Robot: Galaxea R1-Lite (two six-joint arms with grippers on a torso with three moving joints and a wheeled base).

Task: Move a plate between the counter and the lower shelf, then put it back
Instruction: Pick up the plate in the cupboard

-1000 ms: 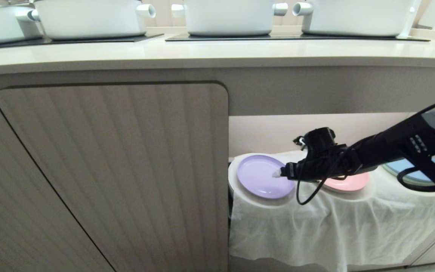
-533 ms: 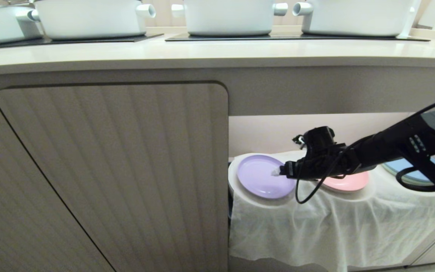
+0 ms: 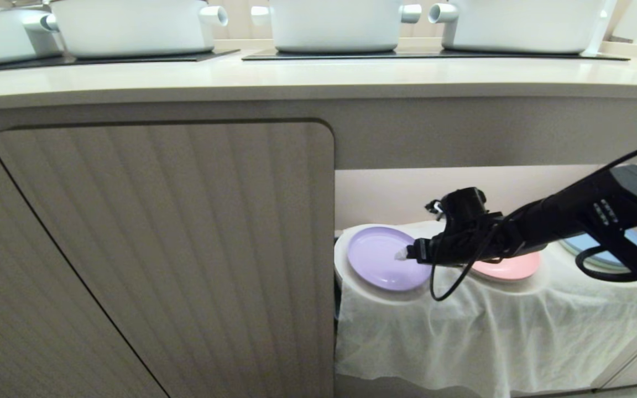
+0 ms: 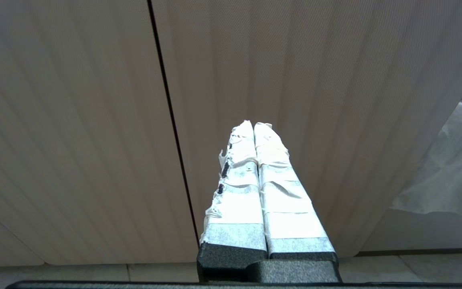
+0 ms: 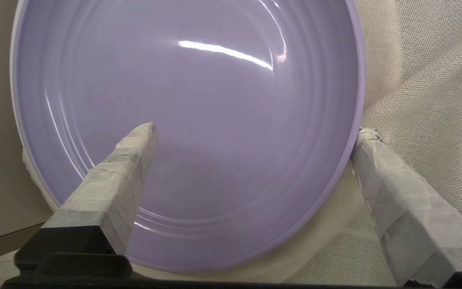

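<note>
The lilac plate (image 3: 380, 264) lies on the cloth-covered lower shelf, at the left end of the opening under the counter (image 3: 318, 77). My right gripper (image 3: 404, 257) reaches in from the right and is open at the plate's near right rim. In the right wrist view the plate (image 5: 199, 92) fills the picture. One taped finger (image 5: 134, 156) hangs over the plate's inside, the other (image 5: 379, 168) is outside the rim above the cloth, so the rim lies between the jaws. My left gripper (image 4: 254, 125) is shut and empty, parked facing a cabinet door.
A white cloth (image 3: 451, 331) covers the shelf and hangs over its front. A pink plate (image 3: 512, 268) and a blue plate (image 3: 592, 243) lie to the right, partly behind my arm. A ribbed cabinet door (image 3: 175, 249) closes the left side. White pots (image 3: 335, 22) stand on the counter's hobs.
My right gripper has crept a little to the left, further over the plate's rim. The plate has stayed where it was.
</note>
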